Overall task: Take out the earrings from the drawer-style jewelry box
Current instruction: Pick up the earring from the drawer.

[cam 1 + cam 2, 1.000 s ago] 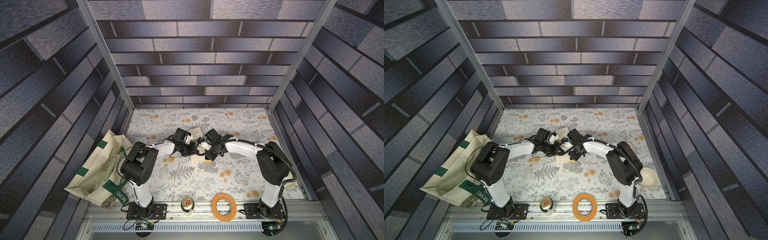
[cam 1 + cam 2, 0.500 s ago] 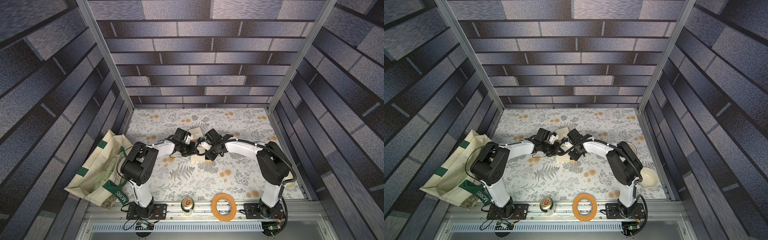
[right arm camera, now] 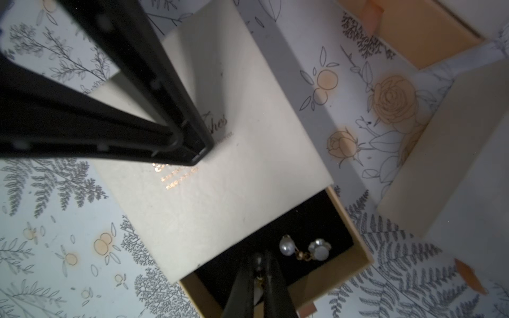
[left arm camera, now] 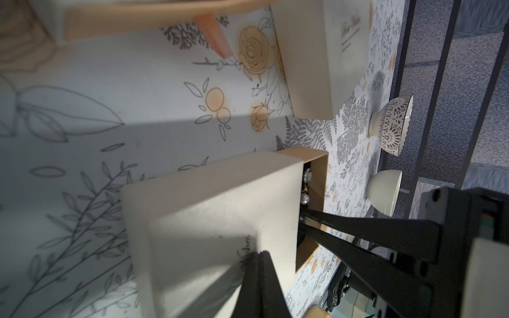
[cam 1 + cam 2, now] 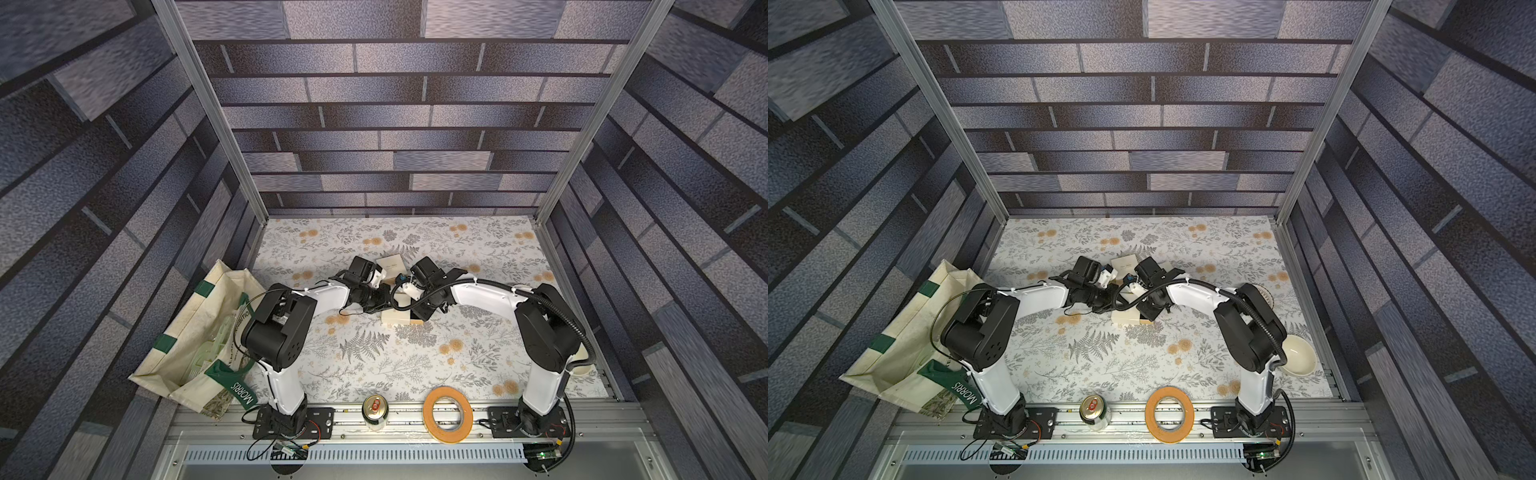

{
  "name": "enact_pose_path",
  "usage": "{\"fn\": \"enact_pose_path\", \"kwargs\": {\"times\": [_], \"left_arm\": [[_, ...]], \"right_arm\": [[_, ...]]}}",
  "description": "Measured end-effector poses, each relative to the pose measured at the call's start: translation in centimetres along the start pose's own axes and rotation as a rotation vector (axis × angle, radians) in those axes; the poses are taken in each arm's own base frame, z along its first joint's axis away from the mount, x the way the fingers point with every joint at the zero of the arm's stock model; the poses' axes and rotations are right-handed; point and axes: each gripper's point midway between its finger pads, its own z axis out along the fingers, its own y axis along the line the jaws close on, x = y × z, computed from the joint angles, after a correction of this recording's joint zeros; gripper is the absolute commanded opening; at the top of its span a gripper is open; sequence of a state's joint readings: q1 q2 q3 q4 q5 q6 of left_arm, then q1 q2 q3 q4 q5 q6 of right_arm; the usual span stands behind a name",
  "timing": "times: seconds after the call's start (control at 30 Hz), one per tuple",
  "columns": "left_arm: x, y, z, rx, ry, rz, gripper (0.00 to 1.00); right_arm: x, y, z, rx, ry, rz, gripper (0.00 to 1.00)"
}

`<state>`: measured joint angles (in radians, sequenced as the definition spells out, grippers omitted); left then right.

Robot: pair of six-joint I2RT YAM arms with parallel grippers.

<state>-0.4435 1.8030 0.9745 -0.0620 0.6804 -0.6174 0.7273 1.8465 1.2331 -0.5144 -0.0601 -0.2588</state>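
In both top views the cream drawer-style jewelry box (image 5: pixel 398 321) (image 5: pixel 1125 319) lies mid-table where both arms meet. Its tan drawer (image 3: pixel 355 264) is slid partly out, showing a black lining. My left gripper (image 4: pixel 260 254) is shut, its tips pressing on the box's cream sleeve (image 4: pixel 214 220). My right gripper (image 3: pixel 260 258) reaches into the drawer, shut on one pearl earring (image 3: pixel 258 260). A second earring (image 3: pixel 303 249), pearls on a gold link, lies loose on the lining beside it and shows in the left wrist view as well (image 4: pixel 306 187).
A second cream box (image 5: pixel 390 266) sits just behind, with a tan tray (image 3: pixel 413 33) near it. A tote bag (image 5: pixel 199 332) lies left. A can (image 5: pixel 375 411) and tape roll (image 5: pixel 447 414) stand on the front rail. Bowls (image 5: pixel 1298 355) (image 4: pixel 394 124) sit far right.
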Motion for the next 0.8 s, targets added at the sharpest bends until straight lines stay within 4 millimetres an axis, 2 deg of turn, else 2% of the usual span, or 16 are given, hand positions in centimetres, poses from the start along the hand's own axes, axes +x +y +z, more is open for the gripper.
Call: {"fn": "enact_pose_path", "kwargs": {"times": [0.43, 0.8], "left_arm": [[0.0, 0.0, 0.0, 0.002, -0.001, 0.001, 0.0], [0.0, 0.0, 0.0, 0.002, -0.001, 0.001, 0.0]], "right_arm": [[0.1, -0.2, -0.1, 0.01, 0.003, 0.0, 0.0], [-0.2, -0.4, -1.2, 0.035, -0.02, -0.002, 0.0]]}}
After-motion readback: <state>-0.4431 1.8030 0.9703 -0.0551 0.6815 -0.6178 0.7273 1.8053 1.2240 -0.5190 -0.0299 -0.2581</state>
